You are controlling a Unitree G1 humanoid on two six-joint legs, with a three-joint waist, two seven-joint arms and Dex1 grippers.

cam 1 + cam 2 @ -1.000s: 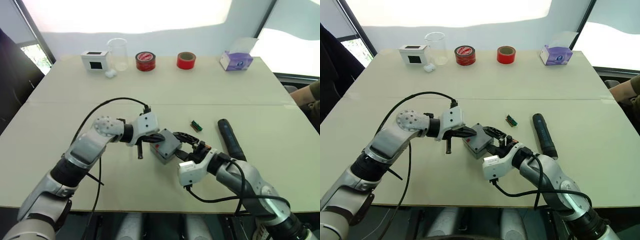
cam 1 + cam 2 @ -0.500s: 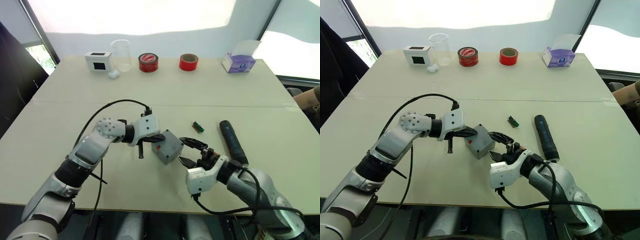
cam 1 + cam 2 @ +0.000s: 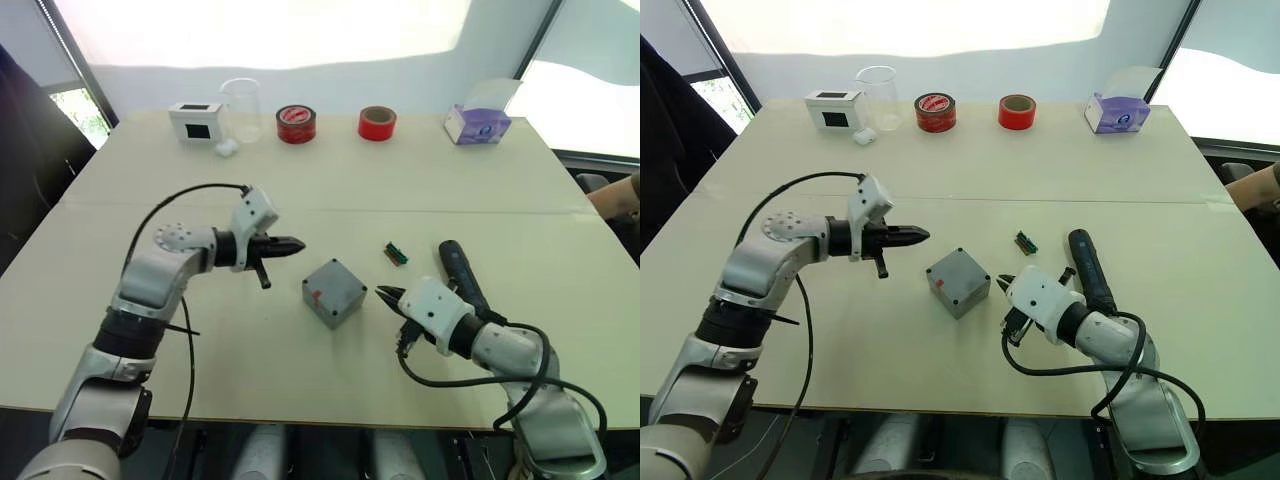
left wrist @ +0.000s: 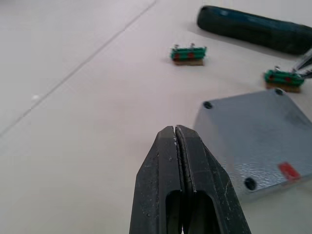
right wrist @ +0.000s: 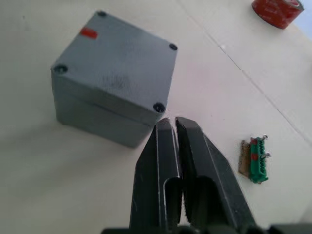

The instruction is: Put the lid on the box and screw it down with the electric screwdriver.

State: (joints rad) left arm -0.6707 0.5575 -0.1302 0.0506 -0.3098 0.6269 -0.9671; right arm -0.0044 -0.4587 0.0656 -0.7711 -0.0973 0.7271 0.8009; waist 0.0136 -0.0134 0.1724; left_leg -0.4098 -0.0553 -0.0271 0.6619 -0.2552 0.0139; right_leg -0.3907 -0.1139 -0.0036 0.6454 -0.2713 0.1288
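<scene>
Square grey metal lid seated on small grey box mid-tabletop, long black cylindrical electric screwdriver lying well to its right, left hand and right hand both closed and empty, flanking box without touching.

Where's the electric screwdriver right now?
In the left eye view the electric screwdriver lies on the table's right side, just beyond the right gripper and right of the small green connector.
</scene>
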